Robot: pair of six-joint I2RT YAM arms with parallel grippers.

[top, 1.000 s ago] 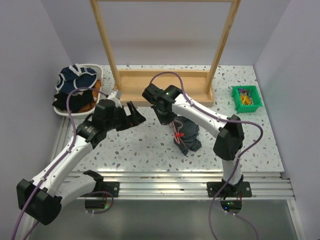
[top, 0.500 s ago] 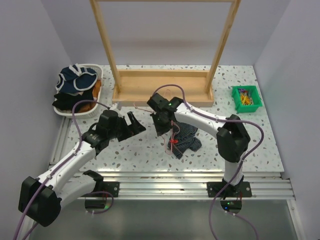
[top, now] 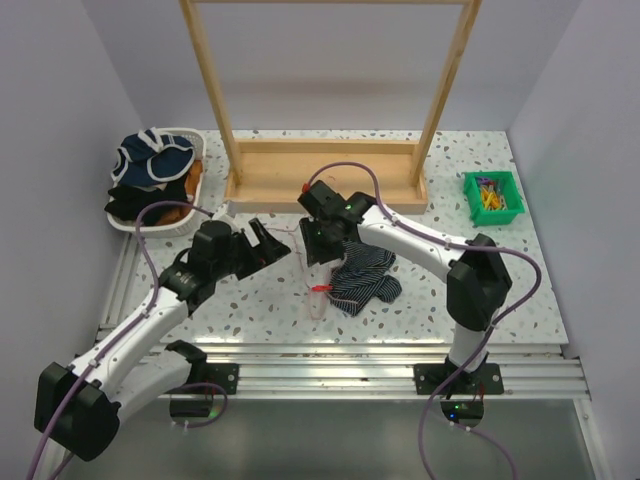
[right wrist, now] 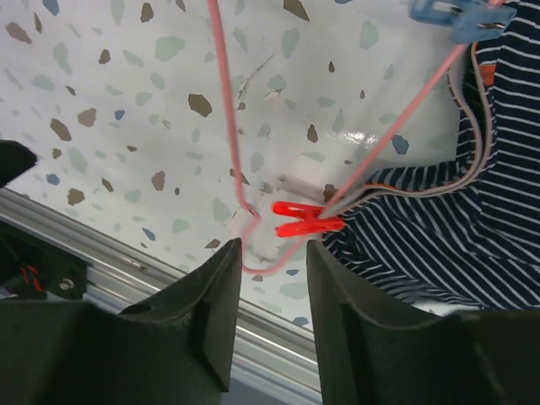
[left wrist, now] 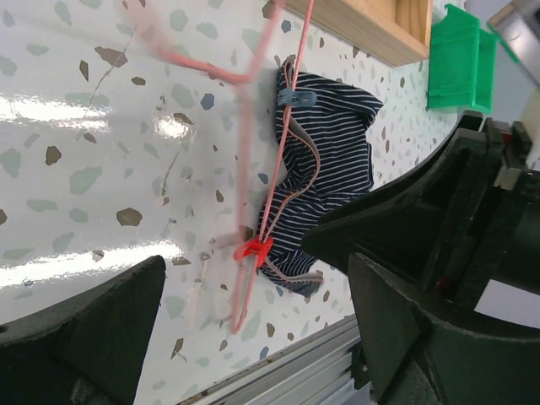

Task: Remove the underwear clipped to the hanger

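Two clips hold the underwear (top: pixel 365 278) to the hanger (left wrist: pixel 245 169), so by the look of it nothing has been freed yet. The red clip (right wrist: pixel 305 221) pinches the waistband at one end of the pink wire, and the blue clip (right wrist: pixel 456 21) sits at the other end, apparently biting the cloth as well. The garment lies on the desk (top: pixel 250 300) but the hanger is still tilted up off it, the striped cloth bunched to one side of the wire.

The right fingers (right wrist: pixel 194 321) hang just above this bundle. They are parted by a narrow gap with nothing pinched in it. The hanger's bent corner shows through the gap, and the red clip lies just beyond the fingertips. The underwear spreads away to the side of them.

The left fingers (left wrist: pixel 93 329) are spread wide and empty, poised over bare desk. The hanger and cloth lie a little ahead of them, framed in their gap but untouched.

What is left, I judge, is the whole of the job: both clips must be released, or the cloth pulled out of them, and the underwear drawn clear of the wire. The wooden frame (top: pixel 320 175) stands beyond both sets of fingers.
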